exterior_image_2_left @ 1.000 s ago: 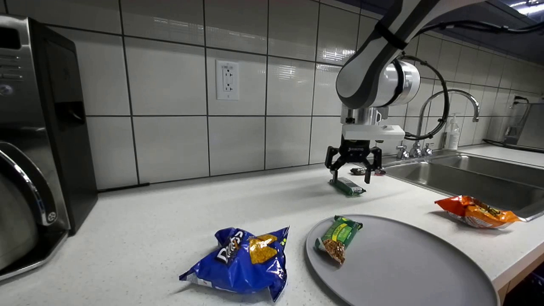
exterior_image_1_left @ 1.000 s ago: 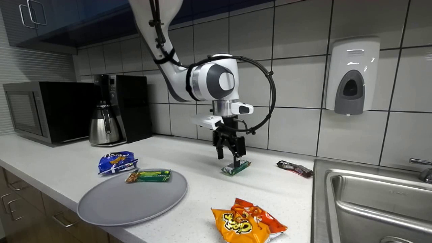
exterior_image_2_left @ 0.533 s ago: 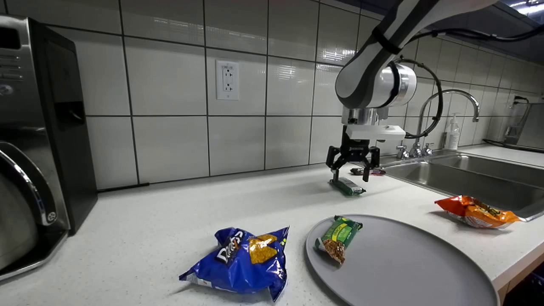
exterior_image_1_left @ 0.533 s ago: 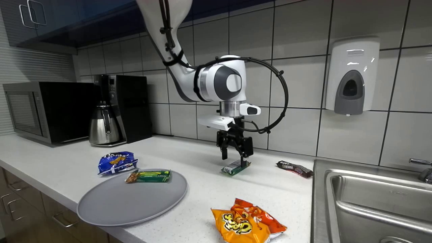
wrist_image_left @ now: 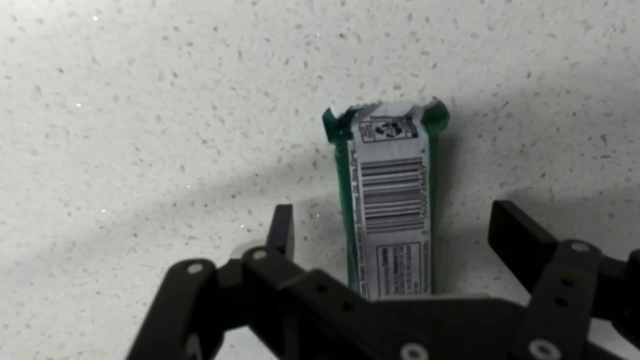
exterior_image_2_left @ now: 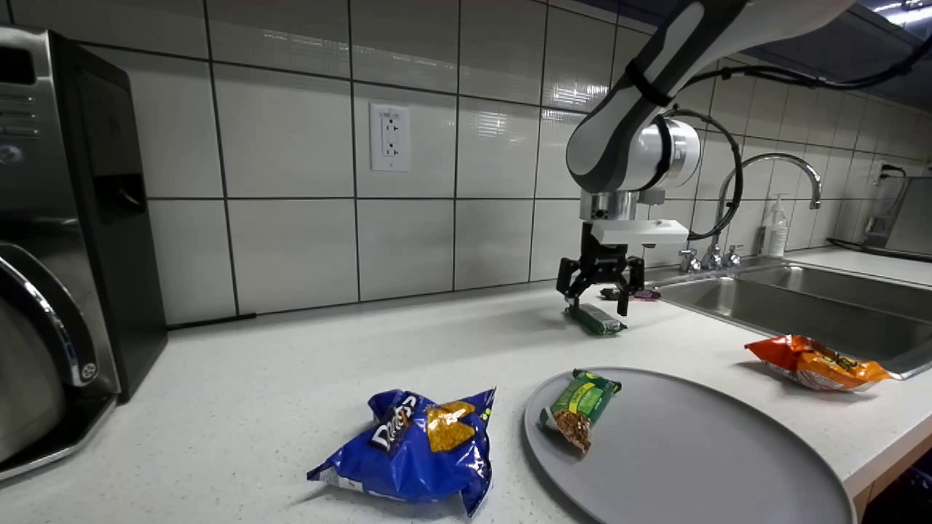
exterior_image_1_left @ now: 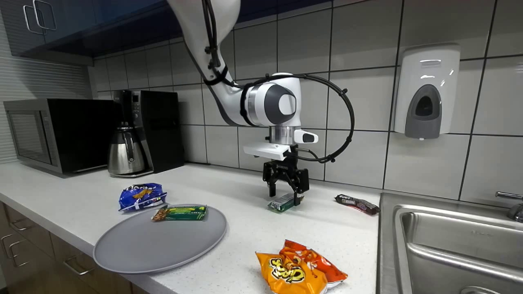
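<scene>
A kitchen wall of large, glossy pale tiles (exterior_image_1_left: 357, 159) rises behind a long white speckled countertop (exterior_image_1_left: 241, 241), with a stainless-steel sink (exterior_image_1_left: 388, 249) set into it. A white and dark-grey robot arm (exterior_image_1_left: 259, 102) reaches down over the counter. At the front edge lies a flat, round grey plate (exterior_image_1_left: 155, 249) carrying a green film-wrapped bar with a yellow label (exterior_image_1_left: 186, 212); beside it is a crumpled blue foil chip bag (exterior_image_2_left: 415, 451), and nearer the sink an orange foil snack bag (exterior_image_1_left: 300, 269). The arm ends in a black, two-fingered gripper (wrist_image_left: 393, 220) pointing down, its fingers (wrist_image_left: 283, 227) spread apart with nothing clamped between them. Under it, apart from the plate, a slim rectangular bar in green and silvery film (wrist_image_left: 392, 215) lies flat on the counter, barcode up. In the wrist view one finger stands on each side of it, a gap left at both flanks. The fingertips' exact height is hard to judge, and that seems the main risk: closing too high could pinch only loose film, while dropping too low could scrape the counter. Uneven contact might twist the unbraced bar sideways, and its slick wrapper could slip.
</scene>
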`<act>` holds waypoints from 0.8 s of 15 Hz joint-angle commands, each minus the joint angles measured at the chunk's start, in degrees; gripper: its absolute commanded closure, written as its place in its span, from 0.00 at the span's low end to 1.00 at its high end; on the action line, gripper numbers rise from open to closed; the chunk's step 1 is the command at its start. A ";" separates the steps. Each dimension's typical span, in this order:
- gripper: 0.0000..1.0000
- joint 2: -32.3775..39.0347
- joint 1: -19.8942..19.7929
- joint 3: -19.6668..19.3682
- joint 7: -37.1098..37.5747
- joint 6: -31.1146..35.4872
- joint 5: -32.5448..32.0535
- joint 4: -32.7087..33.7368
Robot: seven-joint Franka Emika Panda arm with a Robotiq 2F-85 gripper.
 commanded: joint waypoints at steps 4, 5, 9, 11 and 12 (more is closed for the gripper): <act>0.42 2.62 -2.04 1.16 -2.69 -2.89 1.06 4.87; 0.50 2.86 -2.09 1.14 -2.61 -2.94 1.06 5.19; 0.82 3.28 -1.92 1.04 -2.21 -3.32 0.87 5.98; 0.86 3.03 -1.73 0.97 -1.95 -3.69 0.75 6.24; 0.86 2.76 -1.61 0.95 -1.83 -3.76 0.69 6.20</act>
